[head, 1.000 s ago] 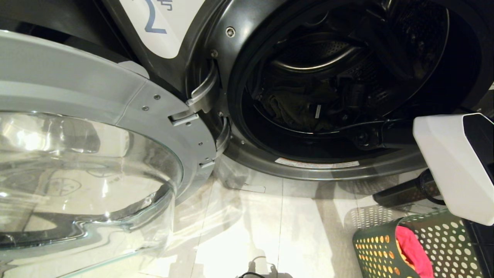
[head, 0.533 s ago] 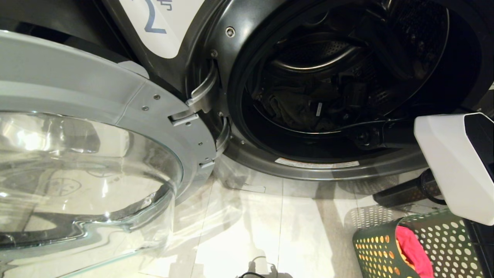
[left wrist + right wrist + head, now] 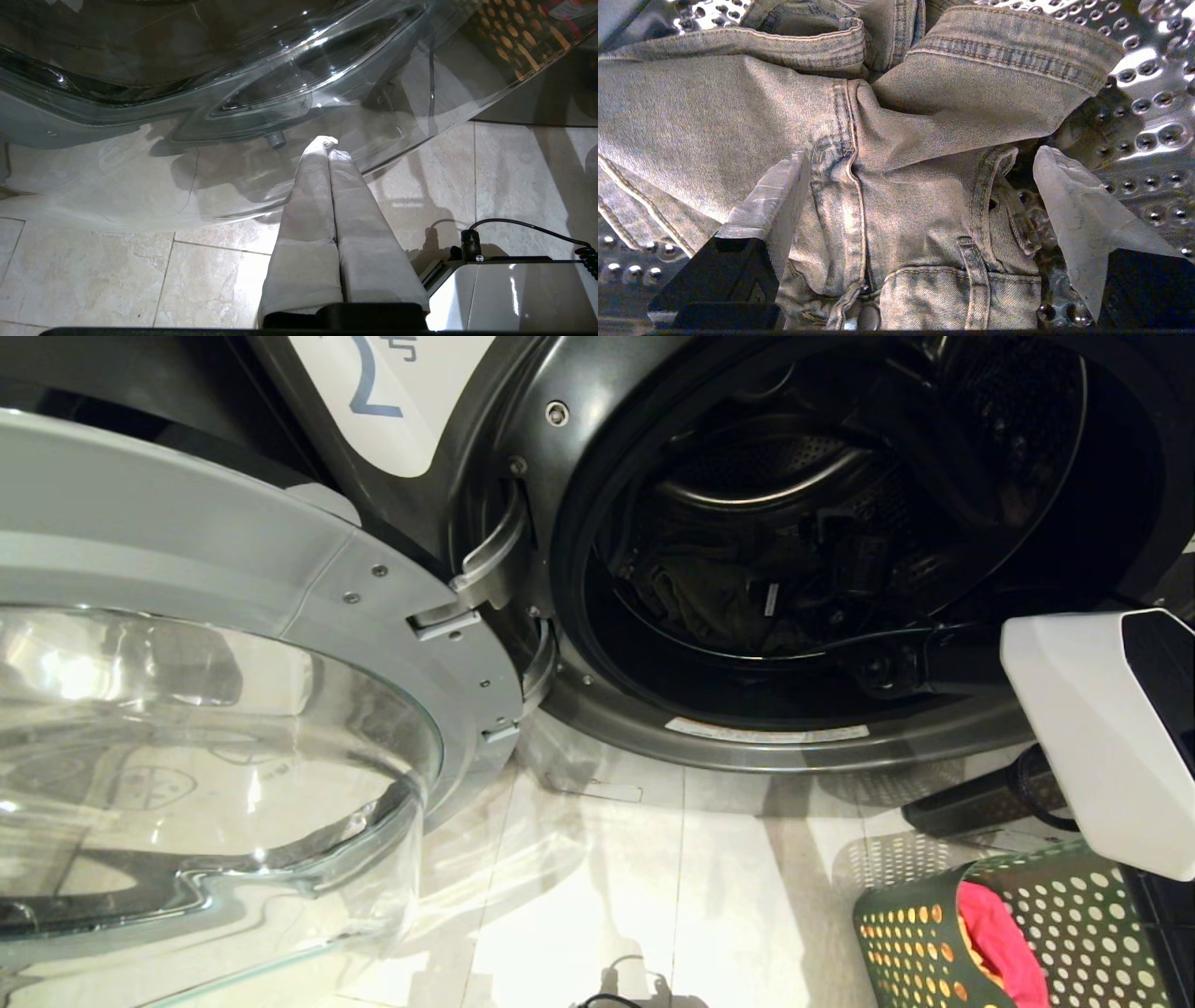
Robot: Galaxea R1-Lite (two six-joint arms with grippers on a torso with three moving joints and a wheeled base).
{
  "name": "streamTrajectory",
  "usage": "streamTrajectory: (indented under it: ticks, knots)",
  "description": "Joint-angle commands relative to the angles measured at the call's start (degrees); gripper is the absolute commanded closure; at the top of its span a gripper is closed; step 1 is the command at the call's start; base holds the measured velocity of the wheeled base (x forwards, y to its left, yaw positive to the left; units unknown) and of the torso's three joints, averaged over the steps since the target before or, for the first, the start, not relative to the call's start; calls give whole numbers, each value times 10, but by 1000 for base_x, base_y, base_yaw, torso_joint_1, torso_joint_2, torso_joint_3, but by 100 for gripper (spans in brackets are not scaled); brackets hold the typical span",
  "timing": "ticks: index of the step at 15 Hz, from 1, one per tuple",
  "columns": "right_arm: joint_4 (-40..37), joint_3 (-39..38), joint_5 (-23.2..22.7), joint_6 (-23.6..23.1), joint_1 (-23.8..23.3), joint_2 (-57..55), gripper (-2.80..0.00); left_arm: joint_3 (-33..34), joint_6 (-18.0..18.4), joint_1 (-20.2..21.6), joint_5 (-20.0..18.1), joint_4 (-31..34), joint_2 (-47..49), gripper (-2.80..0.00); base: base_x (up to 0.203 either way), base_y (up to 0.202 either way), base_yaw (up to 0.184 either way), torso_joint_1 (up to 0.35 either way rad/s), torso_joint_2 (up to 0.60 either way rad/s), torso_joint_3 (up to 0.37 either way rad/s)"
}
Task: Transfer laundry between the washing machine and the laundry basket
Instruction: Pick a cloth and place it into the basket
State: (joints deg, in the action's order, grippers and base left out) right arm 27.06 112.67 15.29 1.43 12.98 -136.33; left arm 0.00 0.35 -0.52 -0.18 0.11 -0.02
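Nothing shifted in the last second: right hand (image 3: pixel 920 172) hovers released over the denim piece (image 3: pixel 887 154) in the washing machine (image 3: pixel 560 411) drum; left hand (image 3: pixel 327 149) clenched, parked.

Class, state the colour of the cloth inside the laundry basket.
Bright red-pink cloth, inside the green laundry basket; head view shows it best.

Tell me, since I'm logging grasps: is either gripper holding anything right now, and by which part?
Nothing is held. The right gripper is open inside the washing machine drum, its fingers astride the denim garment. The left gripper is shut on nothing, parked over the floor.
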Motion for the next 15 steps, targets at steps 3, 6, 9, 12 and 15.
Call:
streamTrajectory:
  ticks: [3,6,9,12,15]
  knots:
    - [31,-1,-12,-39,0,-6,-280,0,-1,0,0,0,0,0,0,0,0,0,0,0]
    - [29,0,-41,-42,0,-4,-280,0,-1,0,0,0,0,0,0,0,0,0,0,0]
    - [15,0,-49,-48,3,1,-280,0,-1,0,0,0,0,0,0,0,0,0,0,0]
    - [-19,1,-65,-47,2,18,-280,0,-1,0,0,0,0,0,0,0,0,0,0,0]
    - [-48,0,-71,-41,10,32,-280,0,-1,0,0,0,0,0,0,0,0,0,0,0]
